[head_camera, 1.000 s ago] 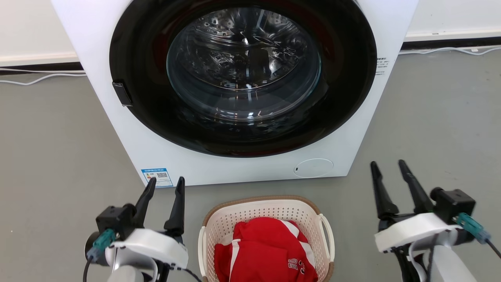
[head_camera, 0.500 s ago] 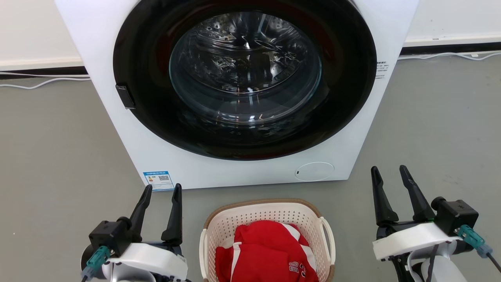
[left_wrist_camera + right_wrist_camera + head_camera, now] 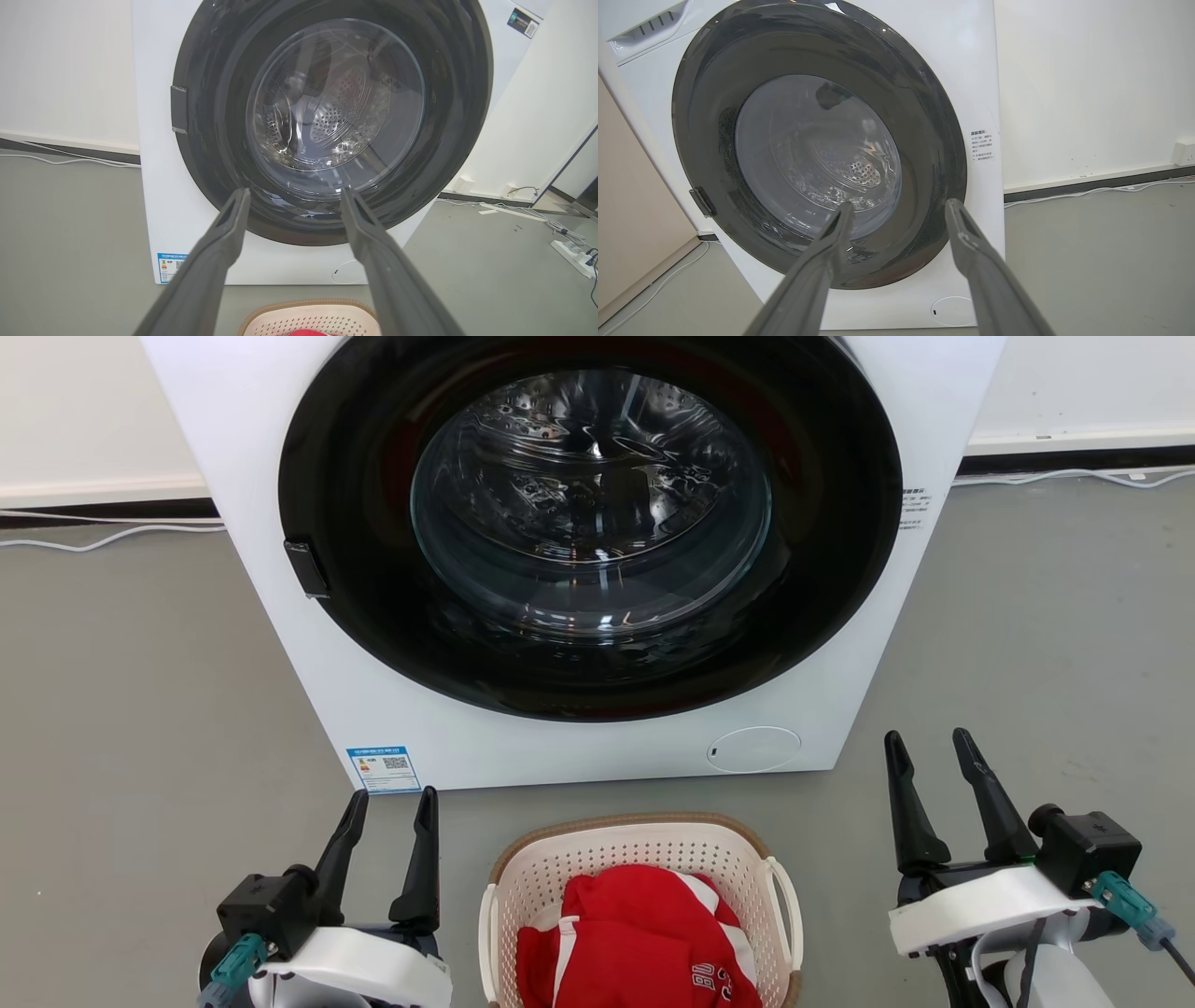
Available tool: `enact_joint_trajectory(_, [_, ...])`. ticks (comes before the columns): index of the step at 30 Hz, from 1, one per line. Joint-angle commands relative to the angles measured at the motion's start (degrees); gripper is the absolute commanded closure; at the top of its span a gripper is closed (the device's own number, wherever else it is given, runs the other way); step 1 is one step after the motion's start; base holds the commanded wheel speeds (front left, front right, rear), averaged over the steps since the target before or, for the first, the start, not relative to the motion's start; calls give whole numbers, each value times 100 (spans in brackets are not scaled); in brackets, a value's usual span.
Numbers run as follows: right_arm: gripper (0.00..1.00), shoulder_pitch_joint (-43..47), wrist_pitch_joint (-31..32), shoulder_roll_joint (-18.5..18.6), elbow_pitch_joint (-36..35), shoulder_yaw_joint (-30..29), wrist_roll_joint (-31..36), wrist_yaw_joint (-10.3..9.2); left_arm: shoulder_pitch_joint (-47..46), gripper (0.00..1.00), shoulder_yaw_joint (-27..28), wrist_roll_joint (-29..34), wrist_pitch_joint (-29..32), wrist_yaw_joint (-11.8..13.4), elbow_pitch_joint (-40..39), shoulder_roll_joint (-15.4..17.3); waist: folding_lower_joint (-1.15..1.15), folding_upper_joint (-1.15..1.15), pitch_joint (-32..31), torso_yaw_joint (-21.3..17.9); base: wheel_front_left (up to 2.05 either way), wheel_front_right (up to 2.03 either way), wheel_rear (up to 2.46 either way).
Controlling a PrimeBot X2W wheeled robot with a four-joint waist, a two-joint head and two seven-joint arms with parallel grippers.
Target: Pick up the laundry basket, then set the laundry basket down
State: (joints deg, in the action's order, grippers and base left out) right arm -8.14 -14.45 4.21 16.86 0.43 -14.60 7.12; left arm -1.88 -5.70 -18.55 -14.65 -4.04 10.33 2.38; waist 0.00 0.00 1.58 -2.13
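Note:
The laundry basket [image 3: 644, 847], cream-white and perforated with a brown rim and white loop handles, stands on the grey floor at the bottom centre of the head view, holding red clothing [image 3: 639, 938]. Its far rim [image 3: 308, 305] peeks in at the bottom of the left wrist view. My left gripper [image 3: 394, 795] stands open to the basket's left, clear of it. On the basket's right my right gripper [image 3: 929, 737] is open too, with nothing between its fingers. In the wrist views the left gripper [image 3: 294, 193] and the right gripper [image 3: 899, 205] point at the washer.
A white front-loading washing machine [image 3: 392, 709] with a shut black-ringed glass door [image 3: 588, 513] stands just behind the basket. White cables [image 3: 103, 534] run along the wall's base on both sides. A power strip [image 3: 577, 249] lies on the floor at the far right.
The whole head picture has slid slightly down and right, so the camera moved. The left gripper is still at about the same height beside the basket. Both grippers stay open.

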Motion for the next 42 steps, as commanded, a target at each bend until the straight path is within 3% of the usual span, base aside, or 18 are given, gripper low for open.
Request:
enact_joint_trajectory(1, [0,-51,-55,12,-173,150,105,36,-124,0,157,-38,-35,34,-171,50,0,0,2,-3,0,0,0])
enact_joint_trajectory(35, [0,-57,-55,57,-91,238,54,36,-105,0,108,-29,-35,30,-103,50,0,0,-81,-5,0,0,0])
enact_joint_trajectory(36, [100,1,0,24,45,113,49,0,12,100,-38,-3,0,0,38,2,0,0,-81,-5,0,0,0])
enact_joint_trajectory(42, [100,134,39,-12,284,131,-42,-5,125,100,-22,-90,28,-6,311,-33,0,0,-82,-2,0,0,0])
